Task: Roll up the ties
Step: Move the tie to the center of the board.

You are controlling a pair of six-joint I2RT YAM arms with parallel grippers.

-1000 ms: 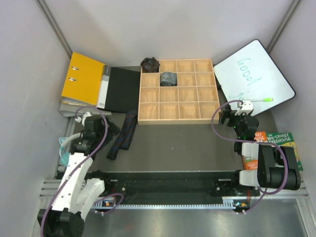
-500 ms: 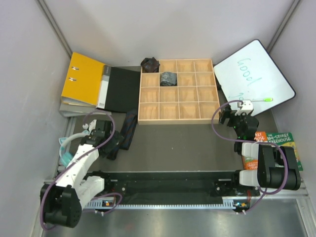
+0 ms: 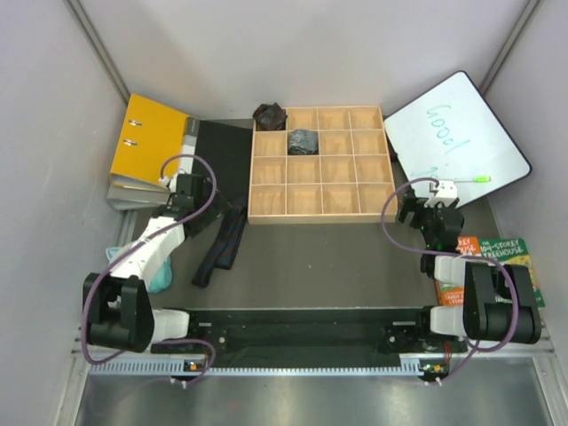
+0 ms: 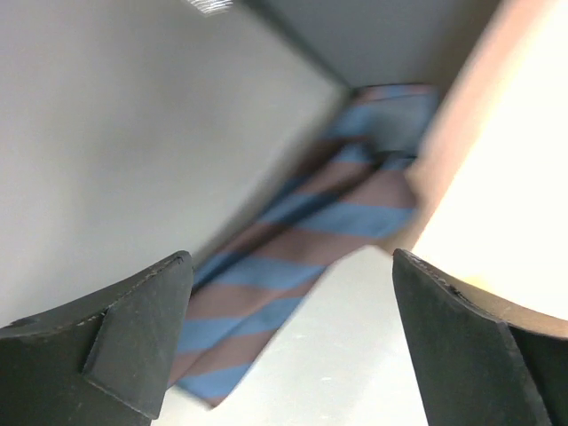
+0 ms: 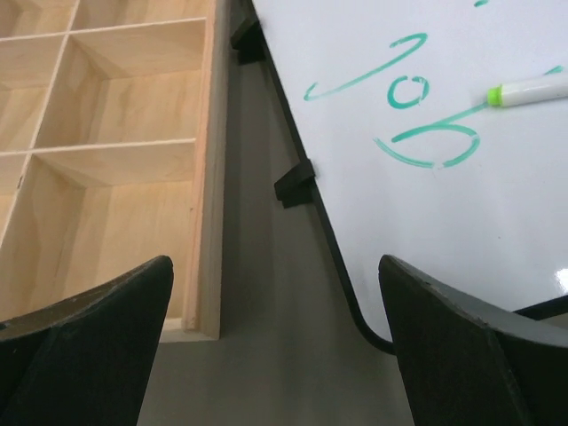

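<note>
Your tie point(image 4: 306, 253) is blurred up close, far end unclear; unrolled, blue-brown stripes. The left gripper point(image 4: 288, 266) and right gripper point(image 5: 275, 266) gape empty.

Three plain pale grey walls close in the scene: a back wall point(image 3: 302, 44), a left wall point(image 3: 44, 133) and a right wall point(image 3: 546, 106). A thin metal strip runs down each far corner, one on the left point(image 3: 105, 53) and one on the right point(image 3: 516, 35). Between the walls lies a dark grey, matte worktop point(image 3: 311, 257). Along its near edge runs a pale toothed strip point(image 3: 311, 366), and nearer than that lies a sheet of bare brushed metal point(image 3: 311, 399). The light is soft and even, with only faint shadows.
</note>
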